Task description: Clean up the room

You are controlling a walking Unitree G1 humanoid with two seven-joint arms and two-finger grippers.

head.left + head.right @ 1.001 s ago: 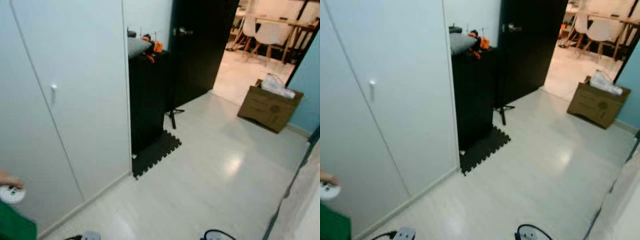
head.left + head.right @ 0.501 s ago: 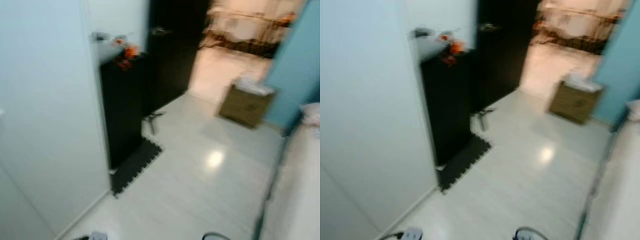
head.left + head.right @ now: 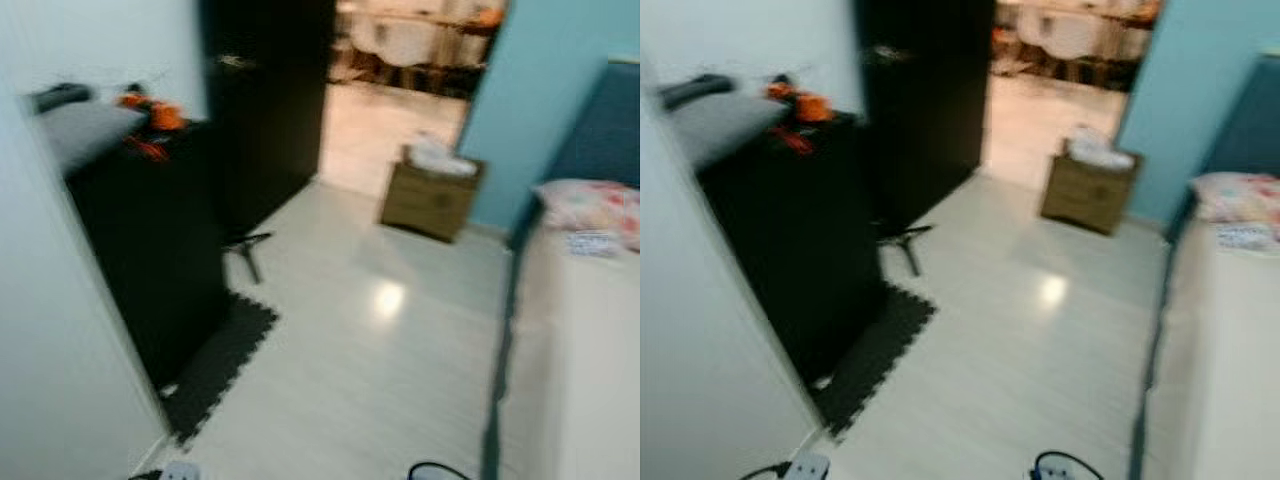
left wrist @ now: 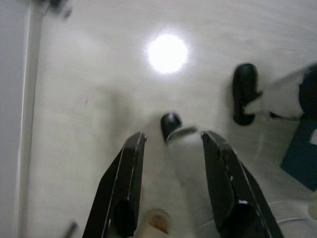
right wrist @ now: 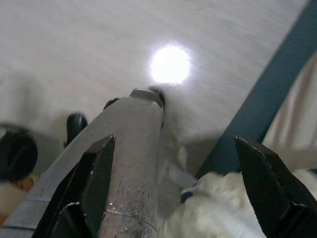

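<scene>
My left gripper point(image 4: 172, 135) hangs open over the pale floor, with nothing between its fingers. My right gripper point(image 5: 173, 143) is also open, wide apart, beside my silver leg point(image 5: 124, 163); a white fluffy thing point(image 5: 208, 213) lies near it by the dark blue bed edge point(image 5: 267, 94). A cardboard box point(image 3: 430, 198) with white stuff in it stands on the floor by the blue wall. Orange items point(image 3: 160, 118) and a grey bundle point(image 3: 85, 130) lie on top of the black cabinet point(image 3: 150, 240). A patterned pillow point(image 3: 590, 205) rests on the bed.
The bed point(image 3: 590, 340) runs along the right side. A black foam mat point(image 3: 220, 365) and a tripod foot point(image 3: 245, 250) lie by the cabinet. A black door point(image 3: 265, 100) stands open to a dining room point(image 3: 400, 40). A white wardrobe point(image 3: 50, 380) shows at the left edge.
The whole picture has swung to the right: the wardrobe and a person's hand slid out on the left, while the bed and blue wall came in on the right.
</scene>
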